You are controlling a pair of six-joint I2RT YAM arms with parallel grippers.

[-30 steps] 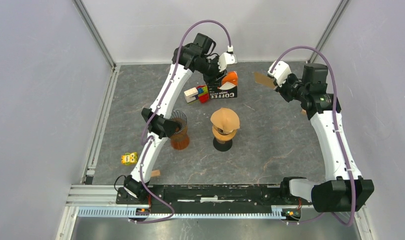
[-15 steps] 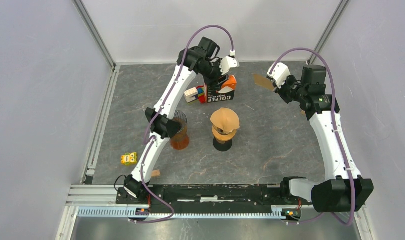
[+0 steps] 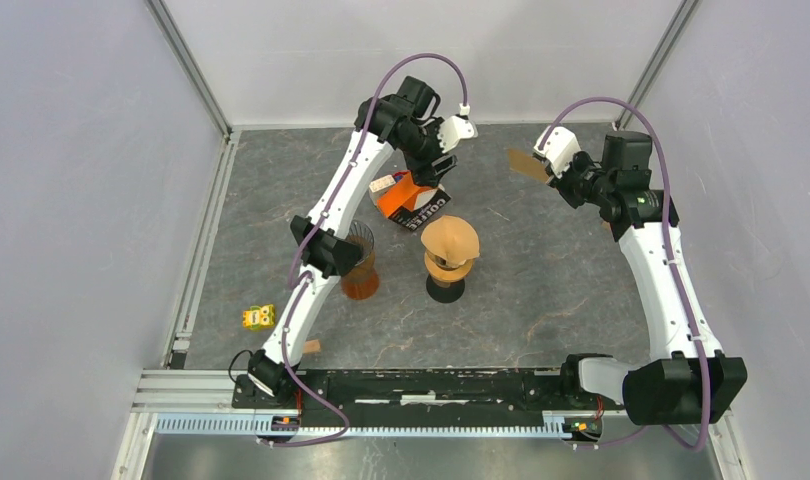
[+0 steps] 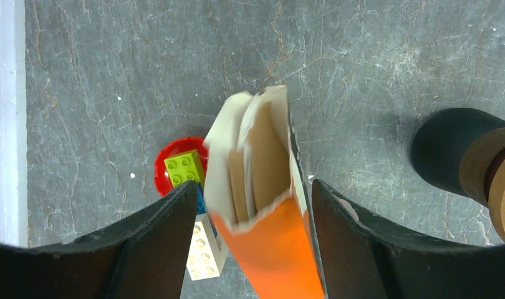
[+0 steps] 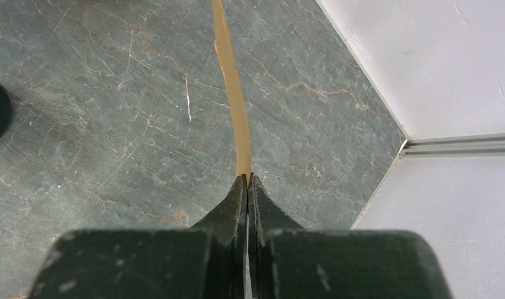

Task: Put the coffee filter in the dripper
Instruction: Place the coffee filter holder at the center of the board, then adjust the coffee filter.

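Left wrist | L end effector spread, astride filter box | R end effector pinching coffee filter

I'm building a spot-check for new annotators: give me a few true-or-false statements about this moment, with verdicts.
1. The right hand is shut on a thin brown paper filter. True.
2. The filter box is closed. False: its top is open and filters show inside.
3. The left hand holds the dripper. False: its open fingers flank the filter box, and the dripper stands apart.
4. A yellow toy lies on the table, left of the dripper. True.
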